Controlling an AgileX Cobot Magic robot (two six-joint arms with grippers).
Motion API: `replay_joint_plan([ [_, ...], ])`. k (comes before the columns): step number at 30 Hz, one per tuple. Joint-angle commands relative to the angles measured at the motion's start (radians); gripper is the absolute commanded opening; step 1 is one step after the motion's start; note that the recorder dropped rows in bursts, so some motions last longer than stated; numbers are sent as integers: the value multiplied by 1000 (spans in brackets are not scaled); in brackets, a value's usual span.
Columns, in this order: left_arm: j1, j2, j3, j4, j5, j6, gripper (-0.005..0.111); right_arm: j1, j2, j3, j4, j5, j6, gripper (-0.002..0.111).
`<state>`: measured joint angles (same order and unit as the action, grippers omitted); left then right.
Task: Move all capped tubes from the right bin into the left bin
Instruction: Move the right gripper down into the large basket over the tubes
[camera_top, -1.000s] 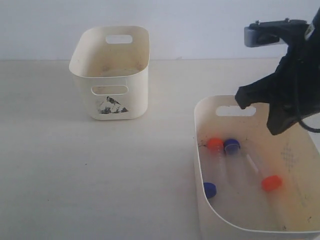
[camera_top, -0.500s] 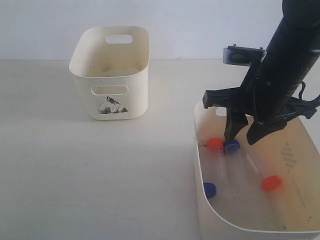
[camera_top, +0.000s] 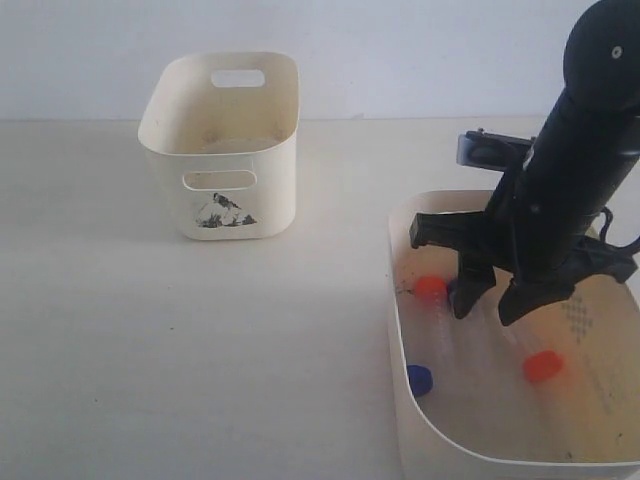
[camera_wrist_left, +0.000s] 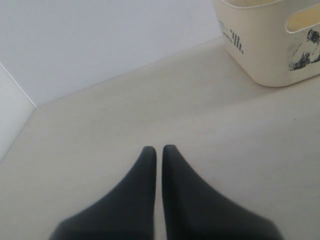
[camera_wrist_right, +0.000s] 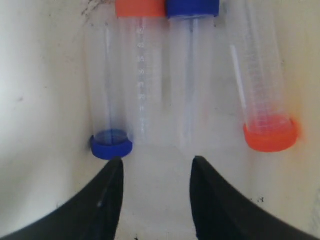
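cream-walled, the right bin (camera_top: 440, 465) held all four capped tubes (camera_wrist_right: 140, 75), so the right end effector (camera_wrist_right: 155, 162) hung inside with jaws apart, likely lining up a first pick.

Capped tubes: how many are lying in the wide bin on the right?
4, lying side by side in the wide bin: a blue-capped tube by the wall, an orange-capped tube, a second blue-capped tube, a second orange-capped tube. None seems hidden.
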<state>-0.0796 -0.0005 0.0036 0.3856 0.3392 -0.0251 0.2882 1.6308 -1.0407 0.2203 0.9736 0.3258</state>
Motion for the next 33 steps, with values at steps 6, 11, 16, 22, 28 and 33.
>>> replay_joint_plan([
  [6, -5, 0, -4, -3, -3, -10, 4, 0, 8, 6, 3, -68, -12, 42],
  [11, -5, 0, -4, -3, -3, -10, 4, 0, 53, 6, 3, -68, -46, 42],
  [16, -5, 0, -4, -3, -3, -10, 4, 0, 84, 6, -24, -91, -48, 42],
  [22, -5, 0, -4, -3, -3, -10, 4, 0, 100, 6, -73, -102, -48, 42],
  [28, -5, 0, -4, -3, -3, -10, 4, 0, 143, 6, -81, -108, -69, 42],
  [33, -5, 0, -4, -3, -3, -10, 4, 0, 158, 6, -104, -120, -77, 42],
])
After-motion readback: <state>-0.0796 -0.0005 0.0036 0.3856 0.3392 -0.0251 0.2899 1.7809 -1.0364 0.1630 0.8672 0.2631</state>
